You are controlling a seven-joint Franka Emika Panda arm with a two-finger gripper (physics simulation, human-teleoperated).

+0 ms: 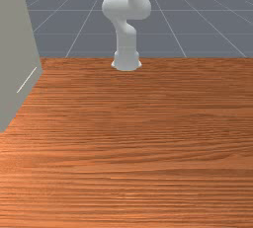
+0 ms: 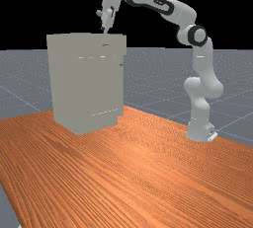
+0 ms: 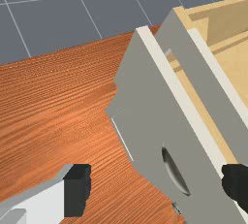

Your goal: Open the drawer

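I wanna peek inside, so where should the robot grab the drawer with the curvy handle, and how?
Best by its curved handle, I think, coming from in front of the drawer's flat face. It's long and thin, seems to bulge out, and runs alongside the top edge, so the open claw could pinch it from above and below.

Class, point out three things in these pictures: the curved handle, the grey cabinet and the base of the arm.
Curved handle [image 3: 175,171]: wrist view, middle of its curve.
Grey cabinet [image 2: 86,86]: far view, its outer wall.
Base of the arm [image 1: 126,64]: front view, the wide foot.
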